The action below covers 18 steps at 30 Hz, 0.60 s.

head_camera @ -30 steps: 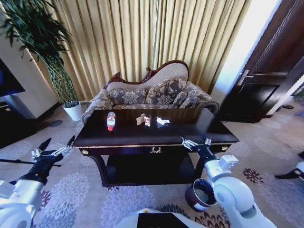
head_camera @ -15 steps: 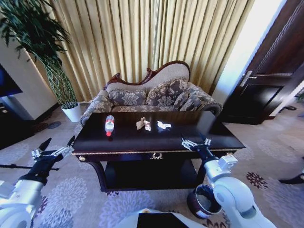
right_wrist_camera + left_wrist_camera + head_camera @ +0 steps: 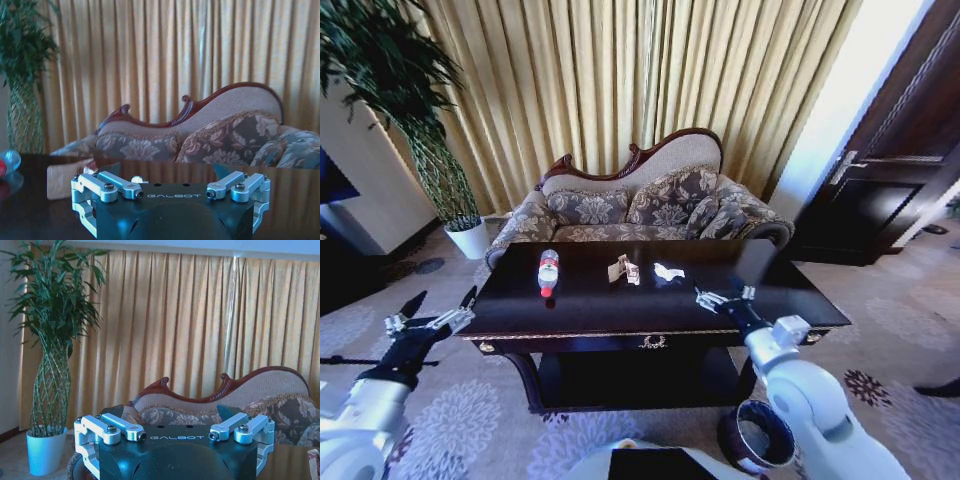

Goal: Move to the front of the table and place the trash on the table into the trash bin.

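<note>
The dark glossy wooden table with gold trim (image 3: 620,310) is standing just ahead, with patterned carpet lying open at its near-left. The open-jawed left gripper (image 3: 440,310) is hovering there; the open-jawed right gripper (image 3: 725,298) is hanging over the table's near-right edge. The clear red-capped bottle (image 3: 548,272), tan-and-white carton (image 3: 623,270) and crumpled white paper (image 3: 667,271) are lying mid-table. The round dark trash bin (image 3: 760,438) is sitting near-right, partly hidden behind the right arm.

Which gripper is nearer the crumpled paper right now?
Right. The right gripper hovers over the table just in front of the crumpled paper; the left gripper is off the table's left end.
</note>
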Available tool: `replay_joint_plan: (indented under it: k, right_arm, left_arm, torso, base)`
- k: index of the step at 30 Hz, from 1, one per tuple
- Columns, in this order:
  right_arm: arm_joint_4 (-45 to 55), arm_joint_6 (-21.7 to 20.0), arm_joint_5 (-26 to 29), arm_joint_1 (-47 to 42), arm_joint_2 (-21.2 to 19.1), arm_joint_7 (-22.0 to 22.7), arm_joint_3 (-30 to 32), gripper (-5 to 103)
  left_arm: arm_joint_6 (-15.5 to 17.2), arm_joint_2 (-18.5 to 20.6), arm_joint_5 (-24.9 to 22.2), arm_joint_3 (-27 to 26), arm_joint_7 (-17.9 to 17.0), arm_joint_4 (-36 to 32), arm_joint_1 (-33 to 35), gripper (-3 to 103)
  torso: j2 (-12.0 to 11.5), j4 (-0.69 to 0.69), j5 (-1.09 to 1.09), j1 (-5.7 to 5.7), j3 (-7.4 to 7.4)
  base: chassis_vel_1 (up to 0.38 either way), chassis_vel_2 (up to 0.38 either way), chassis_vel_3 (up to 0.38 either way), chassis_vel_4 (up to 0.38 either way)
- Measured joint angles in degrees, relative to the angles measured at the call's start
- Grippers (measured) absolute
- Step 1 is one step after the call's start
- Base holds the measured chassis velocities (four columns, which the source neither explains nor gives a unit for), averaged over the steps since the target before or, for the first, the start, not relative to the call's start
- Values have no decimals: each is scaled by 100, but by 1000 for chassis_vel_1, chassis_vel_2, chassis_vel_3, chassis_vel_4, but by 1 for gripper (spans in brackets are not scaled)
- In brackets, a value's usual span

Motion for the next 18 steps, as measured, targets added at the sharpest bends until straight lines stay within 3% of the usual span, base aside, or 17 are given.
replay_joint_plan:
  k: [5,9,18]
  right_arm:
    - [-352,-28,97,323,-195,12,-356,100]
    - [-871,-274,312,1013,-221,406,-995,100]
    - [-1534,-563,676,2138,-89,953,-1735,100]
  left_arm:
    - [-41,-73,6,-17,11,0,61,100]
    - [-39,-134,48,-29,-30,0,69,100]
    - [-23,-282,97,-23,-47,0,93,100]
  torso:
    - [0,0,-1,1,1]
    - [-1,0,-1,1,1]
    - [-1,-1,-1,1,1]
  base:
    - [0,0,0,0]
    - [0,0,0,0]
    - [0,0,0,0]
